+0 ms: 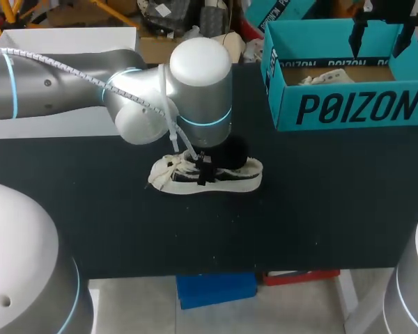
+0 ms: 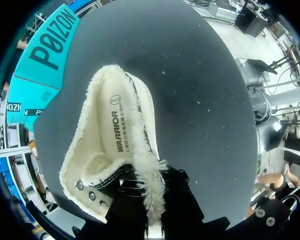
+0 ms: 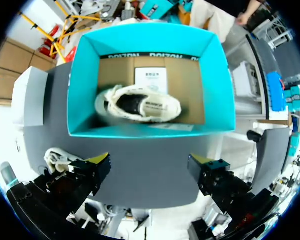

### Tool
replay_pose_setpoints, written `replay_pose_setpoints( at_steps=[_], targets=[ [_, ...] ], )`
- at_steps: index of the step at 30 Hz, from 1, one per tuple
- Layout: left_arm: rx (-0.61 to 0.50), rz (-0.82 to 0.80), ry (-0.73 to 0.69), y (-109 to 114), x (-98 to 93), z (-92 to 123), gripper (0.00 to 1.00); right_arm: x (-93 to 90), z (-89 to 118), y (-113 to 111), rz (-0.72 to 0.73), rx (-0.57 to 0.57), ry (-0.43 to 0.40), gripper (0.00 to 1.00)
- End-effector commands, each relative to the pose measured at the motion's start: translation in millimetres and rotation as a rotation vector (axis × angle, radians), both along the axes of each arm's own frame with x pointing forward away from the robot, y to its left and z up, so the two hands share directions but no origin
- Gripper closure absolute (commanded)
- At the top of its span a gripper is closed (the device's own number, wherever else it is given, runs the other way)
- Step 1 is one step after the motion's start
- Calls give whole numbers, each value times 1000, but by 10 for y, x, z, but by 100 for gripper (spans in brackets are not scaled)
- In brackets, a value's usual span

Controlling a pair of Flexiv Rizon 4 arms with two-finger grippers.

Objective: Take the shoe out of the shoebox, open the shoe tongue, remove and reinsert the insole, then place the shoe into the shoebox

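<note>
1. Fingers (image 2: 179,207) of the left gripper (image 2: 151,210) are pinched on the fleecy edge at the mouth of the shoe (image 2: 97,165), just beside the eyelets (image 2: 80,185). Their yellow tips are hidden, so how deep they bite cannot be told.
2. That shoe sits on the table (image 1: 320,216), well apart from the shoebox (image 1: 348,104) and off its printed front wall.
3. Inside, the insole (image 2: 117,130) lies flat with its printed face up. The sensible play looks like a slow peel outward on a steady pinch, since a hard tug could drag the light shoe.
4. Over the shoebox hangs the right gripper (image 3: 150,162), spread wide and empty, with a second shoe (image 3: 137,102) below it in the shoebox. It looks like the free one to fetch the insole.
</note>
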State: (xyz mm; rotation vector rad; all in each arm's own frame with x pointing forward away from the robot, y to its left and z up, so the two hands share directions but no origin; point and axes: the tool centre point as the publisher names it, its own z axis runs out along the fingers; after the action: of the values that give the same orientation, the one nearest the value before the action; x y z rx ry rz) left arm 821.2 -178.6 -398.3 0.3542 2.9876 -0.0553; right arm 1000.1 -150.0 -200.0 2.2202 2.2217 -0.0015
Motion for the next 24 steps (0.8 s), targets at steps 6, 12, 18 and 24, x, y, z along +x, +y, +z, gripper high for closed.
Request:
replay_pose_setpoints(
  at_steps=[6,12,18,24],
  targets=[
    [-73,-78,49,-44,47,389,0,0,0,0,0,1,0,0],
    [-132,-19,133,25,122,780,0,0,0,0,0,1,0,0],
    [-266,6,127,186,226,1192,0,0,0,0,0,1,0,0],
    [-367,95,128,434,281,1446,0,0,0,0,0,1,0,0]
  ],
)
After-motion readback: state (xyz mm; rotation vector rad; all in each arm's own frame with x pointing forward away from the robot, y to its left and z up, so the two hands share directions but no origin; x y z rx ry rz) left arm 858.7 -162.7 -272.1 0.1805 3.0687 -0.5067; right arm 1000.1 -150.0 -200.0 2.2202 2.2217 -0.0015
